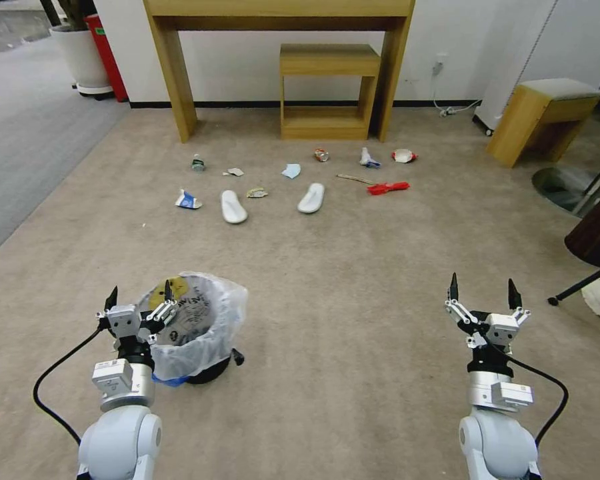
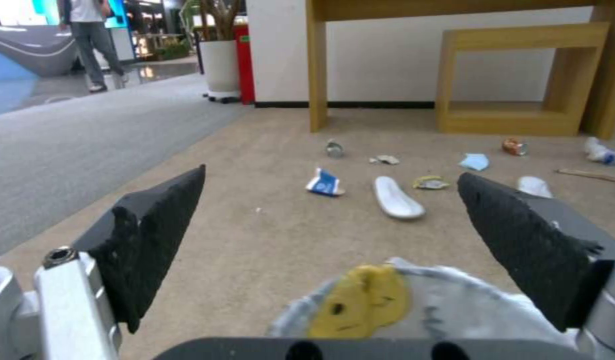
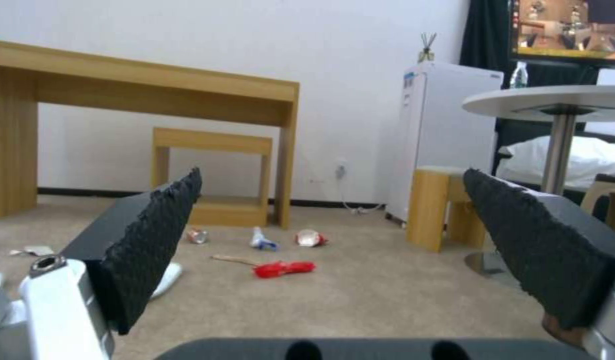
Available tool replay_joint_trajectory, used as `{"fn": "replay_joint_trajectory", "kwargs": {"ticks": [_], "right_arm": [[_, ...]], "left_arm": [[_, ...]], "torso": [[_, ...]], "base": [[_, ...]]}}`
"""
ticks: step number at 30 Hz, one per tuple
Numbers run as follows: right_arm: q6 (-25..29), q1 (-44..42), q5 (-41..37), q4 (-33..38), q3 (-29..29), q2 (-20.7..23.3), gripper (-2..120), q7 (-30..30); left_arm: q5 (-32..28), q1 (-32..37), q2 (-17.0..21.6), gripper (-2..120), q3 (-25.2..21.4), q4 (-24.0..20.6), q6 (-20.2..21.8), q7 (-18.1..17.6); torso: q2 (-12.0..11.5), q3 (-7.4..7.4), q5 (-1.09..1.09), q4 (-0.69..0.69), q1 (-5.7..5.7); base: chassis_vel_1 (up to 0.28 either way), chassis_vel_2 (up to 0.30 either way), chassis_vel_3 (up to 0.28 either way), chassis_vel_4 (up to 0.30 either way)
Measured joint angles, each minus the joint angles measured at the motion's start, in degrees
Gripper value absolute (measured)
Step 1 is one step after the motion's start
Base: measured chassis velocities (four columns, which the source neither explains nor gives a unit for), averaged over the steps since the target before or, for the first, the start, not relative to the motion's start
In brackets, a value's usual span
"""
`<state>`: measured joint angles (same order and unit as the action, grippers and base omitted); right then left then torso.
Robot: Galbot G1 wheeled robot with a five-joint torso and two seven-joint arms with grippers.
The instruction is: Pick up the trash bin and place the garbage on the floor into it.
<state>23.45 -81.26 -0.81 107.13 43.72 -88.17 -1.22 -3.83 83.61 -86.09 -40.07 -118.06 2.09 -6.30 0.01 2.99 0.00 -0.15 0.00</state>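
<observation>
The trash bin (image 1: 195, 333), small and black with a clear bag puffed over its rim, stands on the carpet at near left; a yellow cartoon is printed on the bag. My left gripper (image 1: 140, 293) is open at its left rim, one finger over the bag's mouth and one outside it. In the left wrist view the bag's rim (image 2: 454, 295) sits below the open left gripper (image 2: 331, 175). The garbage lies farther ahead: two white slippers (image 1: 233, 207) (image 1: 311, 198), a blue-white carton (image 1: 188, 200), a bottle (image 1: 198, 163), a can (image 1: 321, 155), a blue mask (image 1: 291, 171), a red wrapper (image 1: 388, 188). My right gripper (image 1: 483, 287) hangs open at near right, holding nothing.
A wooden desk (image 1: 173, 73) with a small wooden shelf (image 1: 327, 87) under it backs the litter. A wooden stool (image 1: 540, 113), a dark brown bin (image 1: 597, 233) and a round table's base (image 1: 560, 183) stand at right. A white planter (image 1: 80, 60) stands far left.
</observation>
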Motion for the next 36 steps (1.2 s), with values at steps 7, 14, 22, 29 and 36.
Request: {"fn": "replay_joint_trajectory", "kwargs": {"ticks": [7, 14, 22, 29, 36], "right_arm": [[1.35, 0.25, 0.06, -0.73, 0.23, -0.03, 100, 0.25], [3.05, 0.7, -0.94, -1.5, 0.18, 0.09, 100, 0.75], [2.99, 0.78, -0.91, -1.65, 0.89, 0.25, 100, 2.06], [2.49, 0.9, -0.95, -1.72, 1.59, 0.54, 100, 2.73], [2.49, 0.91, -1.13, -1.73, 1.67, 0.54, 100, 2.75]], "left_arm": [[0.17, -0.19, -0.15, 100, 0.1, 0.57, -0.29, 0.01], [0.2, -0.29, -0.15, 100, -0.02, 0.94, -0.36, -0.01], [0.19, -0.47, -0.27, 100, 0.1, 1.18, -0.37, 0.0], [0.33, -0.51, -0.4, 100, 0.13, 1.53, -0.57, 0.0], [0.44, -0.45, -0.41, 100, 0.12, 1.57, -0.75, 0.0]], "torso": [[0.0, 0.0, 0.0, -0.01, 0.0], [0.0, 0.0, -0.01, 0.01, 0.0], [0.0, 0.0, 0.01, -0.02, 0.0], [0.0, 0.0, 0.0, 0.0, 0.0], [0.0, -0.01, 0.0, 0.0, 0.0]], "base": [[0.151, 0.154, -0.161, -0.157], [0.126, 0.126, -0.116, -0.093], [0.003, -0.001, 0.002, 0.0], [0.0, 0.0, 0.0, 0.0], [-0.012, 0.013, 0.012, -0.015]]}}
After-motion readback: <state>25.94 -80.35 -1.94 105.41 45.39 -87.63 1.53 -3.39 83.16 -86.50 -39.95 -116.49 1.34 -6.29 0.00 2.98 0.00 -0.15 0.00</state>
